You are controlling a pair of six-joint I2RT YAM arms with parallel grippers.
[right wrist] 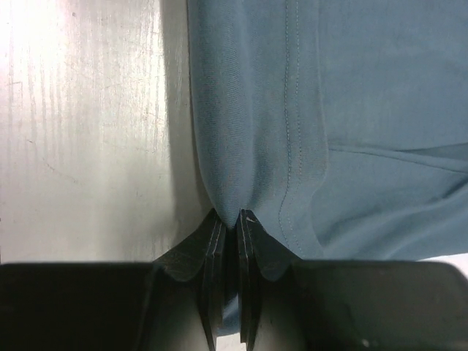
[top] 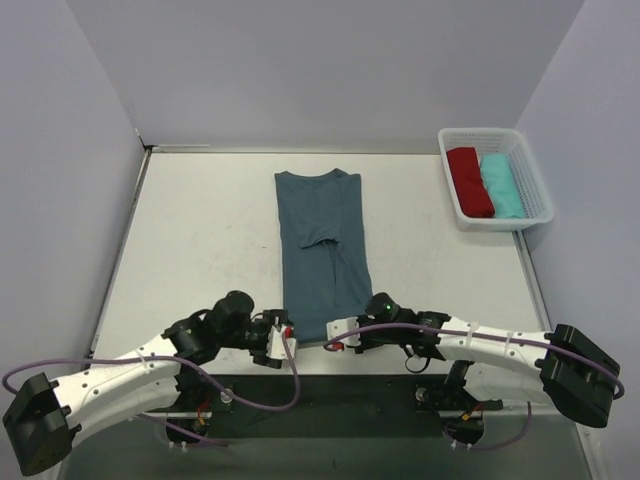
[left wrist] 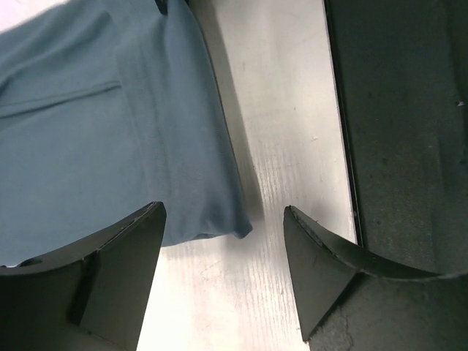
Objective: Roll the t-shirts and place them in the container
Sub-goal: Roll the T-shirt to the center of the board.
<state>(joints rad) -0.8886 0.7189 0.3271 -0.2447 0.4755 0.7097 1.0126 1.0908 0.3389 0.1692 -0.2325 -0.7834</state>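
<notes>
**Pinching the blue tee's near hem on one side only**

Spread flat on the white table (top: 200, 230) as a long narrow strip: the slate-blue t-shirt (top: 322, 240), with neckline toward the far wall and hem toward the arm bases. Creased across the middle of the strip, with a small slanting fold below.

Pinched along that near hem, right of centre, by the right gripper (right wrist: 230, 219), with jaws shut tight on a bunched fold of cloth just beside a stitched seam.

Flanked at the near left corner by the left gripper (left wrist: 223, 223), with jaws spread wide and the cloth's corner and bare tabletop showing in the gap. Just ahead of the dark fingers, lying loose on the pale surface and gripped by nothing: the cloth's corner.

Stowed in the white basket (top: 480, 133) at the far right of the table, well apart from both arms: the red t-shirt (top: 469, 180) and the turquoise t-shirt (top: 500, 185), bundled side by side, red on the left, touching.
</notes>
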